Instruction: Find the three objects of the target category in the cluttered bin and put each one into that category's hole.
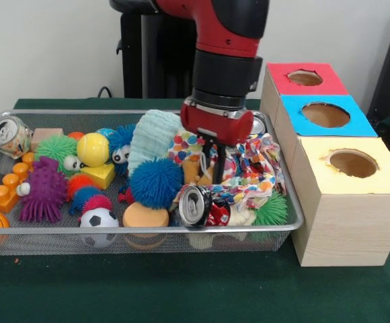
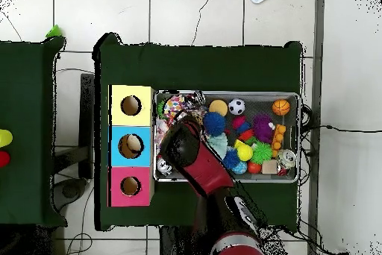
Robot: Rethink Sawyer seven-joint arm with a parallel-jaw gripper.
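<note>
Claw low in the bin, red hole well off at 2 o'clock.
Front view: claw [image 1: 213,165] hangs among the clutter at the right-centre of the bin [image 1: 141,229], tips buried beside a patterned cloth [image 1: 252,171]; can't tell whether it is clenched or grasping. No yellow plush toy clearly seen; an orange-yellow scrap right at the tips, unclear. Red hole [image 1: 305,77] is on the farthest box. Crushed can [image 1: 196,205] at 6 o'clock; no readable writing.
</note>
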